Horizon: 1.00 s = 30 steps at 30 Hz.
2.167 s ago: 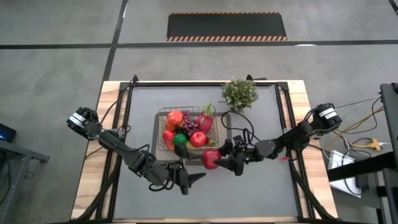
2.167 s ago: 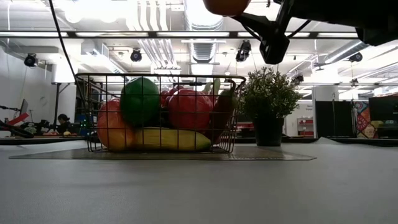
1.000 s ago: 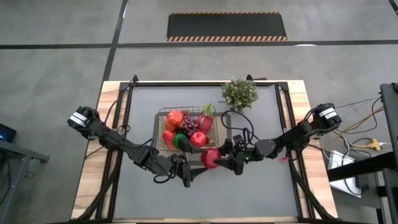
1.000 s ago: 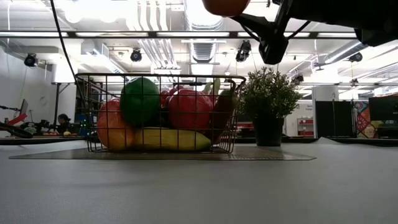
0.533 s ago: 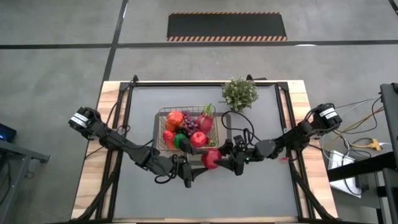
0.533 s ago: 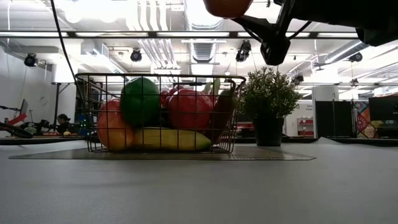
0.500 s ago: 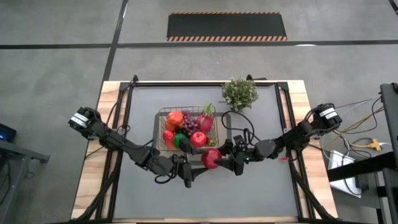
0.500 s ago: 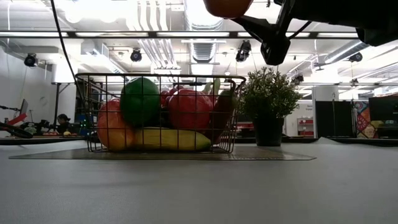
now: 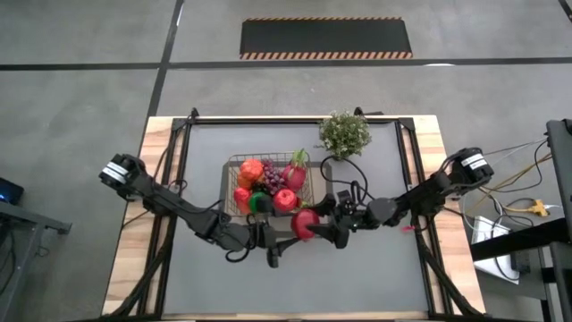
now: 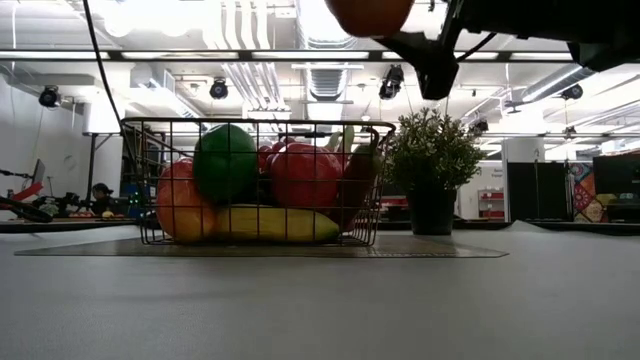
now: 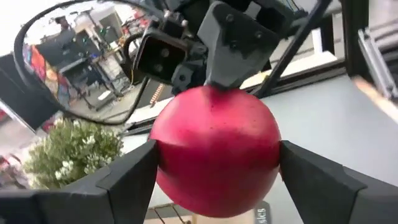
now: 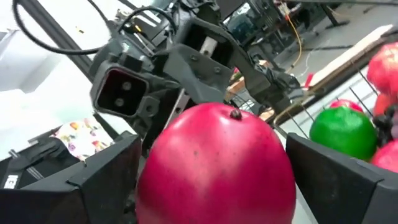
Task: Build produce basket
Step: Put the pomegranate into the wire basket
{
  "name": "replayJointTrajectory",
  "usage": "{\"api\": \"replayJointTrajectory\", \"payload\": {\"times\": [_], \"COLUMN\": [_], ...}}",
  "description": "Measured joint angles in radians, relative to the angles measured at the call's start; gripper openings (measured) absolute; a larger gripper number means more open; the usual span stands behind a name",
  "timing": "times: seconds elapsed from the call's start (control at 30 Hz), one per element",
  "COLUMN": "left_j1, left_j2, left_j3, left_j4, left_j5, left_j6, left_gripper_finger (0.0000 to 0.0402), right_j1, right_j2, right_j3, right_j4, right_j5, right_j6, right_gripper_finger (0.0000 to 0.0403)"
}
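A green potted plant [image 9: 345, 134] stands on the grey table [image 9: 375, 277], a dark striped mat [image 9: 325, 38] on the floor beyond

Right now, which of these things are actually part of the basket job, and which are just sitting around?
Part of the job:
- wire basket, holding fruit
- red apple, between both claws, beside the basket
- left claw and right claw
- green lime and banana in the basket

Just lying about:
- potted plant
- dark striped mat on the floor

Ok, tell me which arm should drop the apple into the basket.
Left. The left gripper holds the apple aloft beside the basket's near rim; the right gripper has opened around it.
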Motion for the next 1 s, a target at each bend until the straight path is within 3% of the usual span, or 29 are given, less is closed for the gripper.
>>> {"api": "replayJointTrajectory", "payload": {"times": [0.23, 0.43, 0.6, 0.7, 0.77, 0.9, 1.0], "left_j1": [-0.001, 0.003, 0.014, 0.028, 0.038, 0.040, 0.022], "left_j2": [-0.032, -0.079, -0.100, -0.101, -0.097, -0.095, -0.095], "left_j3": [-0.002, -0.002, -0.002, -0.002, -0.002, -0.002, -0.002], "left_j4": [-0.100, -0.216, -0.203, -0.210, -0.209, -0.243, -0.283], "left_j5": [-0.030, -0.118, -0.214, -0.278, -0.291, -0.288, -0.257], "left_j6": [-0.194, -0.349, -0.374, -0.374, -0.373, -0.369, -0.369], "left_gripper_finger": [0.0293, 0.0293, 0.0294, 0.0294, 0.0294, 0.0294, 0.0294], "right_j1": [0.000, 0.001, 0.002, -0.004, -0.012, -0.013, 0.008], "right_j2": [-0.116, -0.250, -0.296, -0.266, -0.238, -0.235, -0.273], "right_j3": [0.000, 0.000, 0.000, 0.000, 0.000, -0.001, -0.001], "right_j4": [-0.132, -0.330, -0.462, -0.463, -0.474, -0.520, -0.593], "right_j5": [-0.001, 0.014, 0.174, 0.300, 0.329, 0.263, 0.071], "right_j6": [-0.087, -0.122, -0.156, -0.190, -0.191, -0.224, -0.298], "right_gripper_finger": [0.0379, 0.0379, 0.0379, 0.0379, 0.0379, 0.0379, 0.0379]}}
